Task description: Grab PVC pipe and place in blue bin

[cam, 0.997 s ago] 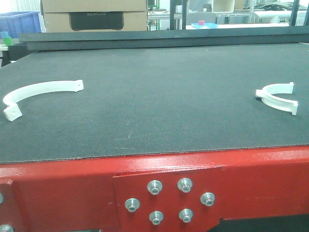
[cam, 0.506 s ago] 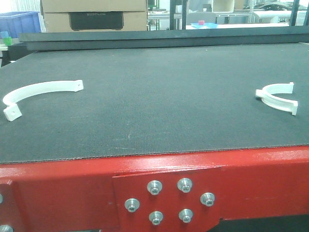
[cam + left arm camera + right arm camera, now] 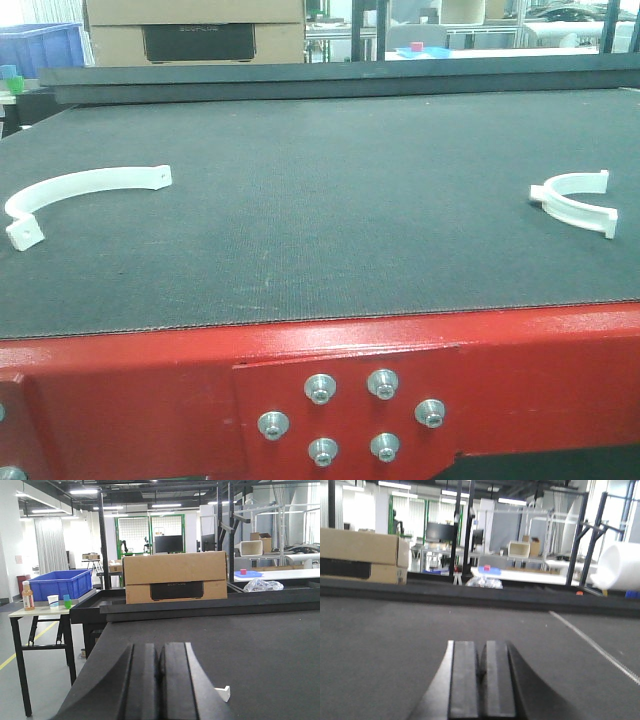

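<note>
Left hand (image 3: 159, 652) and right hand (image 3: 481, 650): both pressed together, empty. PVC pipe (image 3: 90, 182), left of frame, appears light, rigid, slick; grip mid-arc.

White arcs (image 3: 80, 182) (image 3: 578, 213) on black mat (image 3: 330, 200)

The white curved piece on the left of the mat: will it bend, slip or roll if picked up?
The white curved piece looks like thin moulded plastic, so it is probably light and fairly stiff. It lies flat on the dark mat, so rolling seems unlikely. Its smooth narrow band might slip in a grasp.
</note>
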Robot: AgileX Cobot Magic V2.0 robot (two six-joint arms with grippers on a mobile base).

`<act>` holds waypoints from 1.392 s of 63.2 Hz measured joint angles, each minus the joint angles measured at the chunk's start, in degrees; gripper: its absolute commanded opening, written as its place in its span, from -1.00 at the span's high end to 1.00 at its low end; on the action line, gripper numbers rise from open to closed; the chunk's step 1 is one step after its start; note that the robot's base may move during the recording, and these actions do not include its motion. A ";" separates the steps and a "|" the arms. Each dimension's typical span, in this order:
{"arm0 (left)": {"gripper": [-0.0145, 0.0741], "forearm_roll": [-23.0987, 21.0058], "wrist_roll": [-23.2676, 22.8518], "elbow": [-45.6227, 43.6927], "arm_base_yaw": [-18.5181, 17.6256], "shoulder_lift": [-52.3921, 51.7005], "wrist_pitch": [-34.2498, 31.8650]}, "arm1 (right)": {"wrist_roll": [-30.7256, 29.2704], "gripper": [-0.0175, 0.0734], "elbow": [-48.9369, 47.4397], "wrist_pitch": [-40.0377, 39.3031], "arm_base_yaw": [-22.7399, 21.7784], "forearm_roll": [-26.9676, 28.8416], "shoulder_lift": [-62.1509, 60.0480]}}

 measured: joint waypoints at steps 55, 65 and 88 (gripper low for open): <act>0.92 -2.26 0.00 -19.61 0.00 33.90 2.79 | 0.00 0.97 -28.07 9.27 2.50 5.80 30.89; 0.92 -2.26 0.00 -19.61 0.00 33.90 1.99 | 0.00 0.97 -28.07 8.90 2.50 6.08 30.89; 0.91 -2.26 0.00 -22.85 0.00 44.40 1.32 | 0.00 0.59 -28.34 9.05 2.54 6.37 38.34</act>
